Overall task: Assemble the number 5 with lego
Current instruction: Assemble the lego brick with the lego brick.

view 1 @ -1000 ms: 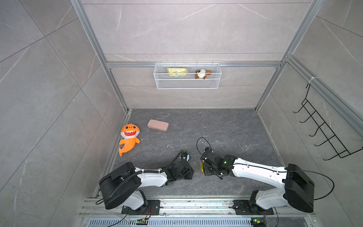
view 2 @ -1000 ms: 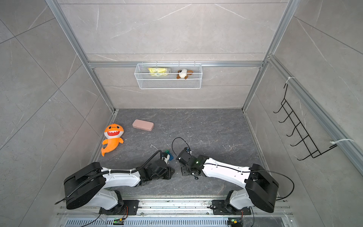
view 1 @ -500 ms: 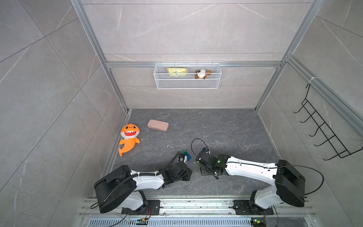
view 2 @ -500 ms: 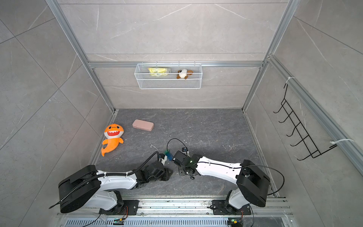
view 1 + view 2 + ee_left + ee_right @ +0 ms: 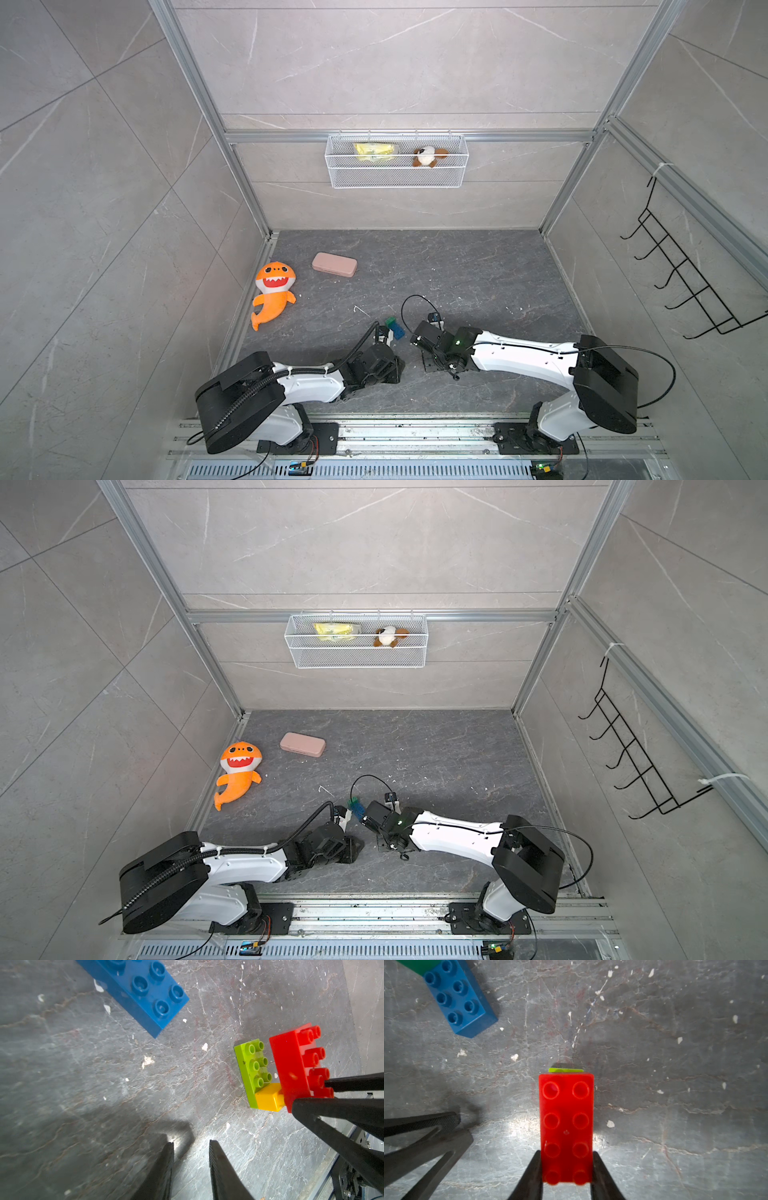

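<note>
Near the blue brick (image 5: pixel 460 999), right tool (image 5: pixel 566 1154) clamps the red brick (image 5: pixel 566 1115) (left tool (image 5: pixel 191 1142) apart, empty).

Top views bright, even; wrist views — glare on floor (image 5: pixel 517 1126), soft shadows.

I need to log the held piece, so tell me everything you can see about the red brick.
The red brick is a glossy plastic two-by-four piece, eight round studs on top, no visible damage. The right gripper clamps its long sides near one short end. At that same end a small yellow brick is joined beneath it, itself on a lime green brick, so the red one overhangs the green. Whether the stack rests on the floor cannot be told.
</note>
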Tool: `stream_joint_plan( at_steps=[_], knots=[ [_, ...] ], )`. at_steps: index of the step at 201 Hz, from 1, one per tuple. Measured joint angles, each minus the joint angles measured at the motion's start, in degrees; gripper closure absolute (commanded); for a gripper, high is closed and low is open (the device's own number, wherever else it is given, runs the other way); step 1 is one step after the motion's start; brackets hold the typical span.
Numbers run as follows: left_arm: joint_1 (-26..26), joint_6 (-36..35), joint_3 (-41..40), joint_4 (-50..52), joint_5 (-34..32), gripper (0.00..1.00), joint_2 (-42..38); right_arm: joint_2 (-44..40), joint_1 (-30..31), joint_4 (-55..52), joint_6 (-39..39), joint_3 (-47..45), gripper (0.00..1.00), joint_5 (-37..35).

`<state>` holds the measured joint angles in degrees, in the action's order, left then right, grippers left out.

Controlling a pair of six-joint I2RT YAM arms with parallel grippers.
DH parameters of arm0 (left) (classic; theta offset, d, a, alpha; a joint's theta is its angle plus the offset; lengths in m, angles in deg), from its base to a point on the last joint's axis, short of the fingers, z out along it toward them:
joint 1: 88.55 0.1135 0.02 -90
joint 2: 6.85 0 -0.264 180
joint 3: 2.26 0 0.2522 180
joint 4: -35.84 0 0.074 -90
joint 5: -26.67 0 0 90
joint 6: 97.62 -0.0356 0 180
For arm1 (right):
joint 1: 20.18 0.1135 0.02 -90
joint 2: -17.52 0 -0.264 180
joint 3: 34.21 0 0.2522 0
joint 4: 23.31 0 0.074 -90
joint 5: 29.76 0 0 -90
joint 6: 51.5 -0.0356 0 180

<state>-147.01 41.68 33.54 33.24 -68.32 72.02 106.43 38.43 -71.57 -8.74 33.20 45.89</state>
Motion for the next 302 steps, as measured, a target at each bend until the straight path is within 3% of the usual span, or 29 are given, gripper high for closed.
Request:
stream_joint_plan(
  at_steps=[302],
  knots=[
    [0.0, 2.1, -2.9, -0.3, -2.5, 0.66, -3.1, 2.7, 1.9, 1.5, -7.6, 0.5, 0.88, -3.5]
  ],
)
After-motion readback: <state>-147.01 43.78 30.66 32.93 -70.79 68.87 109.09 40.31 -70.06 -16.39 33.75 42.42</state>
